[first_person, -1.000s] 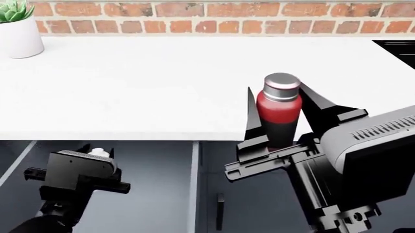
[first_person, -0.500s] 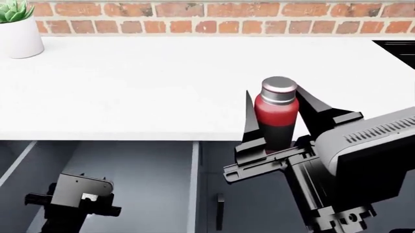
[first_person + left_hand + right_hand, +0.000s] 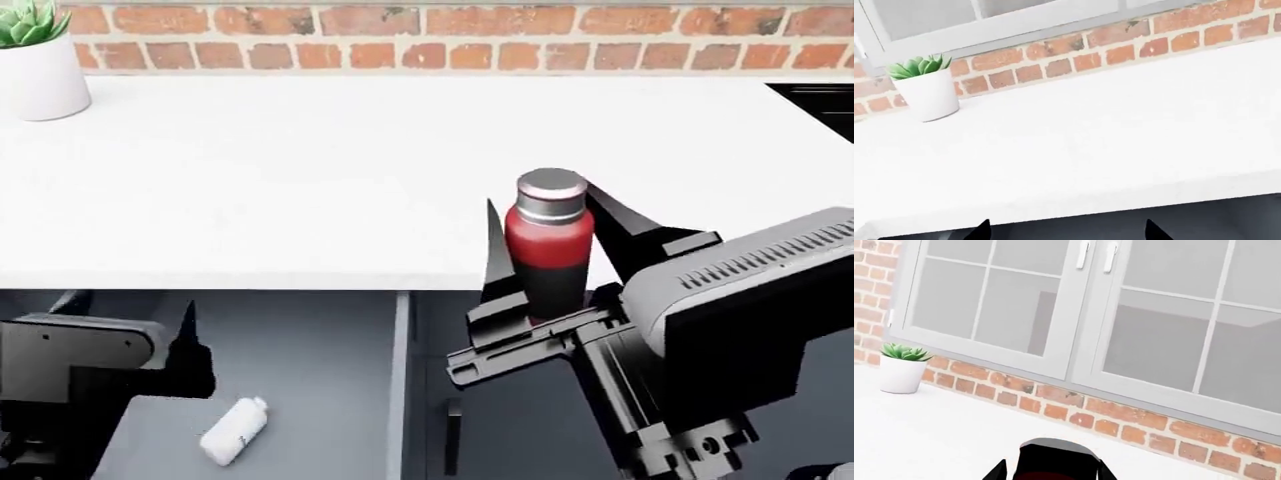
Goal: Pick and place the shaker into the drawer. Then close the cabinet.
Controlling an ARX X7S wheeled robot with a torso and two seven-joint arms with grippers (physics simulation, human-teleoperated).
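Note:
The shaker, a small white bottle, lies on its side on the slate floor of the open drawer. Up and to its left, over the drawer, my left gripper is open and empty. Its fingertips are spread wide below the counter edge in the left wrist view. My right gripper is shut on a red bottle with a silver cap, held upright at the counter's front edge. In the right wrist view the bottle fills the gap between the jaws. The cabinet front sits right of the drawer.
A white counter runs along a brick wall. A potted succulent stands at its far left corner. A black appliance edge shows at the far right. A slim black handle is on the cabinet front.
The left gripper let go of the shaker, which now lies in the drawer, and moved up and left. The right gripper drifted slightly left and down with the red bottle.

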